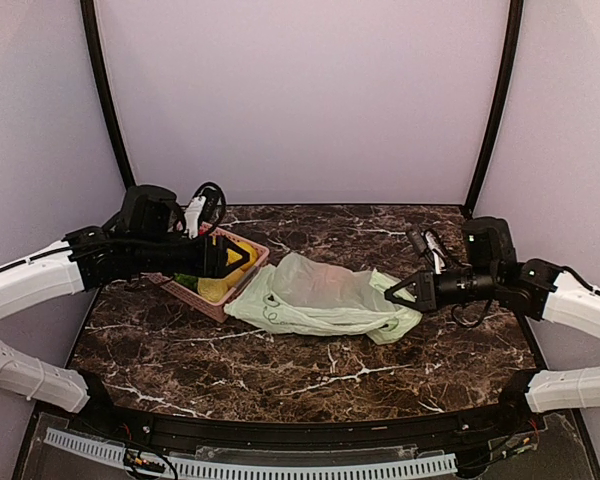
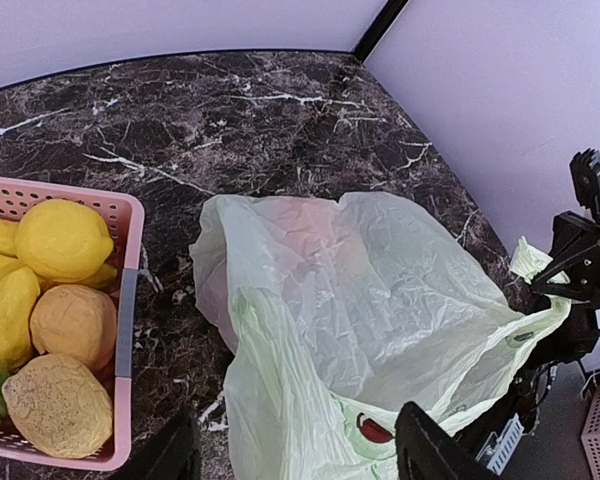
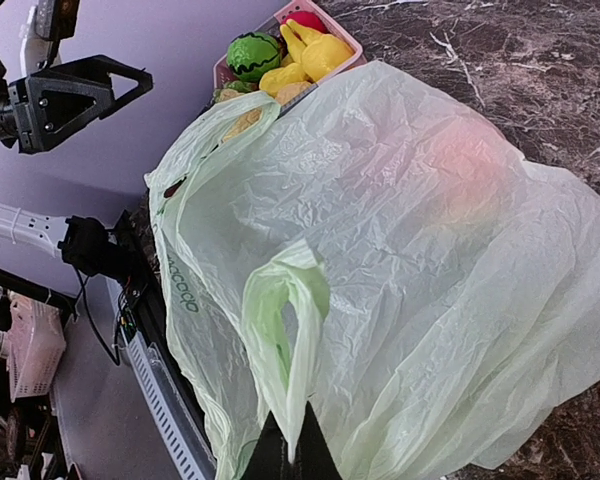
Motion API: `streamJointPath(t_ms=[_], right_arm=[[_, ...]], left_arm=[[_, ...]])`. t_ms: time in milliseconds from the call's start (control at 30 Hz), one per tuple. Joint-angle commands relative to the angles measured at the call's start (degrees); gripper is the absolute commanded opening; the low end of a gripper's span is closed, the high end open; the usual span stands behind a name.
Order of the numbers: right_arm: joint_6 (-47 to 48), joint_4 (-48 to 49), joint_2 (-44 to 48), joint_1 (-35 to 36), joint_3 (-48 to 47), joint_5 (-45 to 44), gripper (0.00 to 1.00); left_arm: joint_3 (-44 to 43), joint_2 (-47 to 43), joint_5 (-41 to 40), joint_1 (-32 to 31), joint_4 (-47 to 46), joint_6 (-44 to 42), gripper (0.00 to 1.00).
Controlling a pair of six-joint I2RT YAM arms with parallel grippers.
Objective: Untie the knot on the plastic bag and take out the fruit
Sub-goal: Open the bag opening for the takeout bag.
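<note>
Right gripper [image 3: 290, 455] pinches the bag [image 3: 430, 260] handle, left gripper [image 2: 300, 458] gapes empty by the basket [image 2: 128, 300]; next, fish out that fruit [image 3: 470, 165].

You are looking at a dark brown table [image 1: 310, 360] veined in white like marble. Two things lie on it. A pink basket [image 1: 220, 308] sits at the far left, turned at an angle to the table's edges. A pale green plastic bag [image 1: 320, 292] lies crumpled across the middle and stretches right. Its left end is just beside the basket, with a strip of bare surface between them.
</note>
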State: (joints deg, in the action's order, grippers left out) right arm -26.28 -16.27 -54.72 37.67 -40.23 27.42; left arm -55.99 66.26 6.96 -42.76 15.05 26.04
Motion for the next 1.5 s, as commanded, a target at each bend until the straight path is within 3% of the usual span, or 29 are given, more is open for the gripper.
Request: streamJointPath(t_ms=[0,367,567,633,900,1233,1333,1467], right_arm=[[-0.95,2.12,0.89,0.23,0.81,1.31,0.0],[-1.97,2.57,1.71,0.3,2.46,0.67,0.0],[-2.12,2.65,1.78,0.3,2.96,0.15,0.0],[-2.11,2.77,1.78,0.3,3.03,0.01,0.0],[-2.18,3.05,1.63,0.3,3.22,0.01,0.0],[-3.0,2.26,3.65,0.3,3.38,-3.22,0.0],[-4.2,0.46,6.17,0.3,4.03,-5.7,0.02],[-6.68,-0.89,10.77,0.3,5.96,-7.69,0.14]], left_arm=[[-6.09,6.84,0.85,0.22,6.77,-1.17,0.67],[-20.93,23.89,1.5,1.37,15.1,-5.51,0.77],[-25.27,28.88,2.58,1.3,20.1,-8.12,0.8],[-25.87,29.8,2.95,1.28,21.06,-8.73,0.76],[-26.1,30.97,4.17,1.28,21.13,-9.24,0.44],[-20.4,26.2,7.29,1.28,13.88,-6.29,0.02],[-15.8,20.43,5.97,1.28,10.34,-6.65,0.01],[-5.37,9.92,6.75,1.29,-3.75,-6.28,0.01]])
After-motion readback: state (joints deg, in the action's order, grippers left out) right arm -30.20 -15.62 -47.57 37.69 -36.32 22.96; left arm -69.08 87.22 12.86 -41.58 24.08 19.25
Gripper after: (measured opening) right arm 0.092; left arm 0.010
